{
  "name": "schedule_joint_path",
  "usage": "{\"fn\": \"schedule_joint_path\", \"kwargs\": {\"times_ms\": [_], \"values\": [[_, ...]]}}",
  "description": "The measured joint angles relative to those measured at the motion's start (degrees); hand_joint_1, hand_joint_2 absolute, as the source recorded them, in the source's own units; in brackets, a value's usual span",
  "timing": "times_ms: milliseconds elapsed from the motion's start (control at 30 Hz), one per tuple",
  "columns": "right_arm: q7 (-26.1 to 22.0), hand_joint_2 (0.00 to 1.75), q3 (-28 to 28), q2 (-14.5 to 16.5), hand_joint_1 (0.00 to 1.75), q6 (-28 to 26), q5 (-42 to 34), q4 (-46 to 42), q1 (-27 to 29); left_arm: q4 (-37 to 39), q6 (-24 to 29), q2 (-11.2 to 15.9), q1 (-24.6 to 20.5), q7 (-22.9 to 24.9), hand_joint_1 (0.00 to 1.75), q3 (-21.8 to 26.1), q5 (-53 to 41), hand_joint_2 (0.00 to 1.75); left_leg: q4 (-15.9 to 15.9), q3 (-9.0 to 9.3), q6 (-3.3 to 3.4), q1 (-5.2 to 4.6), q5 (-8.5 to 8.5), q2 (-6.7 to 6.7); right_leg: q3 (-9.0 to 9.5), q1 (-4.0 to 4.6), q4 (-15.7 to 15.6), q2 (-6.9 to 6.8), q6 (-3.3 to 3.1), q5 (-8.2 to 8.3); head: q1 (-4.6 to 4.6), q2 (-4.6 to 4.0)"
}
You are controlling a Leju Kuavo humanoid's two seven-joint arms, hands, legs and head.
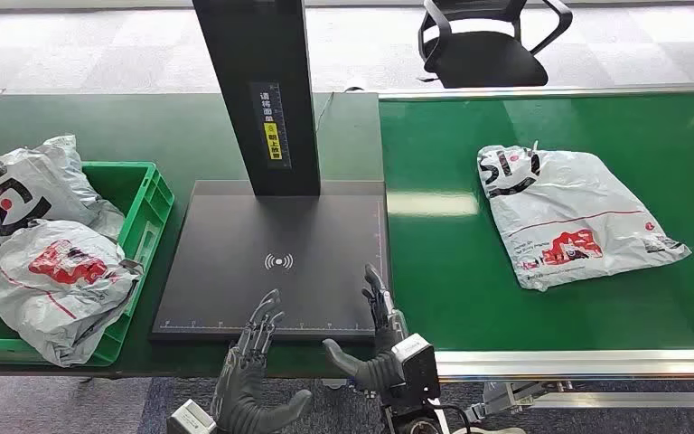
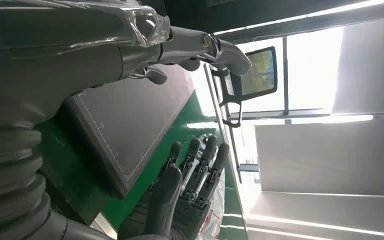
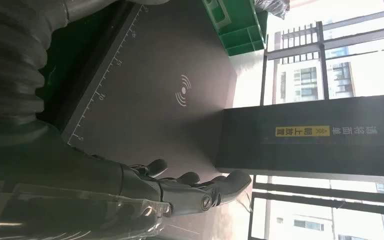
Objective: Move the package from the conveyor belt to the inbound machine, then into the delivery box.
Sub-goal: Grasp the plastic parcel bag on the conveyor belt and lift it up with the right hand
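A white plastic package [image 1: 571, 215] with red and black print lies flat on the green conveyor belt [image 1: 452, 253] at the right. The inbound machine is a dark flat plate [image 1: 276, 258] with a wireless mark and a black post [image 1: 262, 90]; nothing lies on it. My left hand [image 1: 251, 380] and right hand [image 1: 378, 348] hover side by side at the plate's near edge, fingers spread, holding nothing. The left wrist view shows my right hand [image 2: 190, 190] beside the plate [image 2: 130, 115]. My right hand [image 3: 190, 187] also appears in its own wrist view, over the plate [image 3: 170, 100].
A green delivery box [image 1: 140, 212] at the left holds two similar white packages [image 1: 54, 280]. A black office chair [image 1: 483, 41] stands beyond the belt. The belt's metal rail [image 1: 587, 362] runs along the near side.
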Motion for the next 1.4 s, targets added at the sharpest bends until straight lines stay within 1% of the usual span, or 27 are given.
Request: {"fn": "schedule_joint_path", "kwargs": {"times_ms": [100,167,200,267,367,467,567,633,733,867,967,1033,1133,1233,1300,1400], "values": [[0.0,1.75,0.0,0.0,0.00,-0.3,0.0,0.0,0.1,0.0,0.0,0.0,0.0,0.0,0.00,0.0,0.0,1.75,0.0,0.00,0.00,0.00,0.00,0.00,0.00,0.00,0.0,0.00,0.00,0.00,0.00,0.00],[0.1,1.75,0.0,0.0,0.00,-1.7,0.7,0.0,0.2,0.0,0.1,0.0,0.0,0.0,0.00,0.0,-0.1,1.75,0.0,0.00,0.00,0.00,0.00,0.00,0.00,0.00,0.0,0.00,0.00,0.00,0.00,0.00],[0.6,1.75,0.0,0.0,0.00,-3.4,1.7,0.0,0.2,0.0,0.2,0.0,0.0,0.0,0.00,0.0,-0.2,1.75,0.0,0.00,0.00,0.00,0.00,0.00,0.00,0.00,0.0,0.00,0.00,0.00,-0.01,0.00],[2.3,1.75,-0.1,-0.1,0.00,-9.1,5.3,0.0,0.2,-0.1,0.5,0.0,0.1,0.1,0.00,0.0,-0.3,1.75,0.0,0.00,0.00,0.00,0.00,-0.01,0.01,0.00,0.0,0.00,0.00,0.00,-0.01,0.00],[7.3,1.75,-0.4,-0.4,0.00,-18.3,13.9,-0.5,0.1,-0.4,0.8,0.0,0.3,0.7,0.00,0.0,-0.5,1.75,0.0,0.00,0.00,0.00,0.00,-0.01,0.02,0.00,0.0,0.00,0.00,0.00,-0.01,0.00],[13.7,1.75,-1.1,-1.1,0.00,-25.2,25.6,-1.2,-0.4,-0.6,0.7,-0.1,0.3,1.3,0.00,0.0,-0.6,1.75,0.0,0.00,0.00,0.00,0.00,-0.01,0.02,0.00,0.0,0.00,0.00,0.00,-0.01,0.00],[20.1,1.75,-3.2,-2.0,0.00,-28.9,36.6,-1.6,-1.8,-0.9,0.1,-0.1,0.4,1.7,0.00,0.0,-0.6,1.75,0.0,0.01,0.00,0.00,0.00,-0.01,0.02,0.00,0.0,0.00,0.00,0.01,-0.01,0.00],[23.6,1.75,-5.6,-3.0,0.00,-29.8,41.2,-1.5,-3.2,-0.9,-0.2,-0.1,0.4,2.0,0.00,0.0,-0.6,1.75,0.0,0.01,0.01,-0.01,0.01,-0.02,0.03,-0.01,0.0,-0.01,0.01,0.01,-0.01,0.00],[26.1,1.75,-9.9,-5.3,0.00,-29.8,43.9,-0.1,-5.8,-0.9,-0.7,-0.1,0.3,2.0,0.00,0.0,-0.6,1.75,0.0,0.02,0.01,-0.01,0.01,-0.03,0.05,-0.02,0.0,-0.01,0.02,0.03,-0.01,0.00],[29.1,1.75,-15.9,-9.2,0.00,-28.0,47.5,5.9,-11.0,-0.5,-1.3,0.0,0.1,1.9,0.00,0.0,-0.1,1.75,0.1,0.05,0.01,-0.03,0.01,-0.02,0.06,-0.04,0.0,0.00,0.03,0.05,-0.02,0.00],[32.0,1.75,-19.7,-12.3,0.00,-24.6,49.9,11.9,-16.0,0.0,-1.4,0.0,-0.3,1.4,0.00,0.0,0.5,1.75,0.1,0.06,0.03,-0.03,0.02,-0.01,0.05,-0.04,0.0,0.00,0.02,0.08,-0.04,0.00],[33.2,1.75,-21.8,-15.1,0.00,-21.7,50.8,16.9,-19.9,0.6,-1.5,0.0,-0.8,0.9,0.00,-0.1,1.1,1.75,0.1,0.05,0.05,-0.04,0.04,-0.07,0.07,-0.05,0.0,-0.04,0.01,0.10,-0.04,0.00],[33.5,1.75,-24.4,-19.0,0.00,-18.5,51.1,23.8,-25.3,1.5,-1.9,0.1,-1.4,0.5,0.00,-0.1,1.6,1.75,0.1,0.05,0.07,-0.06,0.06,-0.11,0.09,-0.06,0.0,-0.06,0.02,0.10,-0.02,0.00],[33.9,1.75,-26.3,-22.1,0.00,-16.0,50.9,29.0,-29.1,2.0,-2.2,0.1,-1.8,0.1,0.00,-0.1,1.9,1.75,0.1,0.03,0.07,-0.07,0.06,-0.12,0.08,-0.07,0.0,-0.07,0.03,0.11,-0.02,0.00],[34.0,1.75,-27.3,-23.7,0.00,-15.0,50.8,31.5,-30.9,2.3,-2.3,0.0,-2.0,0.0,0.00,-0.1,1.9,1.75,0.1,0.01,0.07,-0.06,0.05,-0.14,0.07,-0.06,0.0,-0.08,0.03,0.11,-0.02,0.00],[34.1,1.75,-28.1,-25.0,0.00,-14.4,50.6,34.1,-32.6,2.5,-2.4,0.0,-2.1,0.0,0.00,-0.1,2.0,1.75,0.1,0.01,0.07,-0.05,0.05,-0.12,0.05,-0.05,0.0,-0.07,0.03,0.11,-0.03,0.00]]}}
